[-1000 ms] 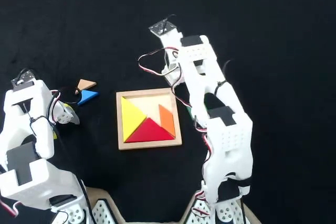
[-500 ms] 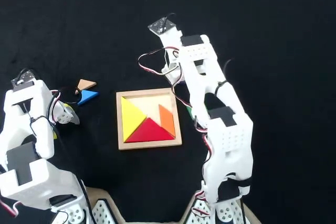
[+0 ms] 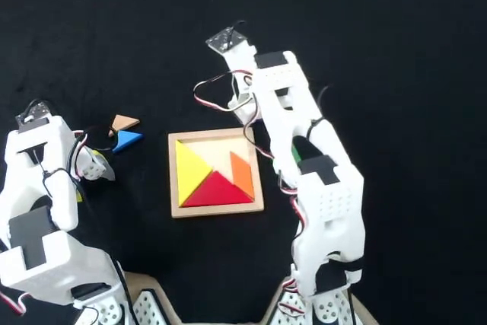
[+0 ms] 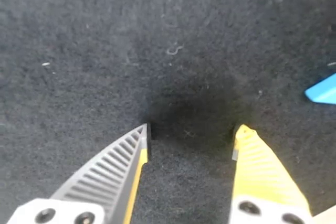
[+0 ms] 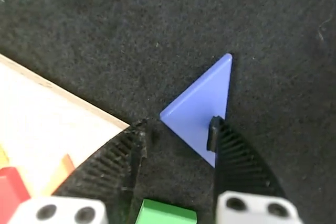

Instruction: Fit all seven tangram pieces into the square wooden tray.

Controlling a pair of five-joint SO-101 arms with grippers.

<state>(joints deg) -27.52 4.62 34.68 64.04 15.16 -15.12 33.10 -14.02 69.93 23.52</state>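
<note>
High view first: the black-covered table (image 3: 411, 51) runs from edge to edge. On it the right arm (image 3: 304, 157) reaches from the lower centre up along the right side of the square wooden tray (image 3: 217, 208), and the left arm (image 3: 38, 188) sits in the lower left.

The tray lies at the middle of the frame and looks roughly half filled. A large yellow triangle (image 3: 190, 169) fills its left side, a red triangle (image 3: 218, 190) lies along its lower edge, and an orange piece (image 3: 242, 175) stands against its right wall. The upper part is bare wood. That makes three pieces in and four left to place.

Left of the tray, well apart from it, a tan triangle (image 3: 125, 122) and a blue triangle (image 3: 128, 139) lie just beside each other. In the right wrist view a violet-blue triangle (image 5: 202, 108) rests on the cloth just off a corner of the tray, with a green piece (image 5: 167, 217) close under the wrist.

The right gripper (image 5: 178, 129) is spread partway and holds nothing. One fingertip overlaps the violet-blue triangle's edge and the other is on cloth beside its corner. It looks lined up to take this piece. The left gripper (image 4: 191, 132) gapes wide over bare cloth, empty.
</note>
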